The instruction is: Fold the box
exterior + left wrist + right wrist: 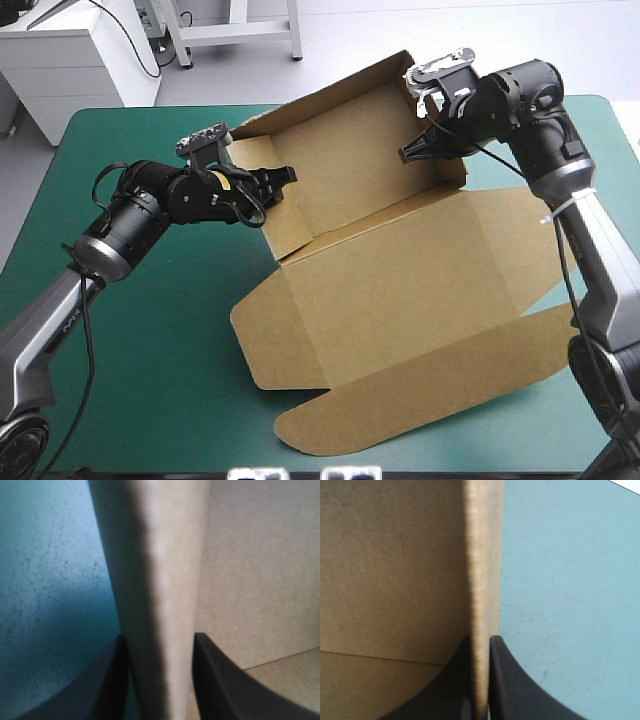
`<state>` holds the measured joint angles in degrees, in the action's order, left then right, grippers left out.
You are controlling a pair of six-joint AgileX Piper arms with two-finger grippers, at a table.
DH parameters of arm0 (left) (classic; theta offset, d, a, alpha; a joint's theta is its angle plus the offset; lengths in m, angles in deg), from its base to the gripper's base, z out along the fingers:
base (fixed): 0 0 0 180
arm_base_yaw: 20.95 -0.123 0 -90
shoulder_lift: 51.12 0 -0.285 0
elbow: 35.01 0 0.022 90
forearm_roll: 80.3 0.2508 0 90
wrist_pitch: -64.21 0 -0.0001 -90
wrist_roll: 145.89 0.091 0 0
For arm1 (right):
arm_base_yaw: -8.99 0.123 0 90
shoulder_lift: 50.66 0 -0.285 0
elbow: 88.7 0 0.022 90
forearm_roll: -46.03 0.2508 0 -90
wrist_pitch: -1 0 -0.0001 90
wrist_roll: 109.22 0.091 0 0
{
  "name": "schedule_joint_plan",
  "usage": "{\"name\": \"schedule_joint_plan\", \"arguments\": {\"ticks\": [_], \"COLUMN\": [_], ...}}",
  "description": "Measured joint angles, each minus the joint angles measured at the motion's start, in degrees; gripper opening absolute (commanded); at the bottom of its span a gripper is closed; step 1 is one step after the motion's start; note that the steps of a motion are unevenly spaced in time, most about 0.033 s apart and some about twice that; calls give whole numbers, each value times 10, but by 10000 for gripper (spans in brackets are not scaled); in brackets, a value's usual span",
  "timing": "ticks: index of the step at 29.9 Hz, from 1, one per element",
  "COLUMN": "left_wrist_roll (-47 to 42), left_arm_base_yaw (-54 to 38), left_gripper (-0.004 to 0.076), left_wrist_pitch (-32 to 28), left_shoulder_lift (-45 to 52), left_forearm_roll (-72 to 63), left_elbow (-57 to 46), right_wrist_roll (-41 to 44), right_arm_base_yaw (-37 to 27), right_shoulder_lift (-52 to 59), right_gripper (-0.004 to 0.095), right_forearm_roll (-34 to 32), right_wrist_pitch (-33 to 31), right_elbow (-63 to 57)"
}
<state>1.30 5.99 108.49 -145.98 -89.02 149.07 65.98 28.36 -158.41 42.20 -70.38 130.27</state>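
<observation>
Now we hold the brown box [400, 270] on the teal-green worktop [150, 380], right of its middle, back wall raised and lid panel flat toward the near edge. Our left pincer [283, 180] is closing on the left side wall, and our right pincer [407, 154] is nearly closed on the right wall's edge. We judge both walls should swing inward together, squarely along their creases, without crushing the board. Nothing lies inside the half-formed tray.
</observation>
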Motion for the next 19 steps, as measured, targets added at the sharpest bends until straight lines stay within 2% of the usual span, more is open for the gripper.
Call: {"name": "schedule_joint_plan", "arguments": {"ticks": [1,7,14,19], "left_wrist_roll": [-5,-54,-30,-2], "left_arm_base_yaw": [0,0,0,0], "left_gripper": [-3,-8,-8,-8], "left_wrist_pitch": [0,-1,8,68], "left_shoulder_lift": [-2,-16,-18,-38], "left_forearm_roll": [4,34,62,87], "left_elbow": [0,0,1,45], "right_wrist_roll": [2,2,42,72], "right_arm_base_yaw": [0,4,6,8], "right_shoulder_lift": [0,2,0,-20], "right_gripper": [-12,-12,-13,-14], "right_forearm_roll": [-5,-9,-7,-3], "right_wrist_pitch": [0,0,-1,-1], "right_elbow": [0,1,1,1]}}
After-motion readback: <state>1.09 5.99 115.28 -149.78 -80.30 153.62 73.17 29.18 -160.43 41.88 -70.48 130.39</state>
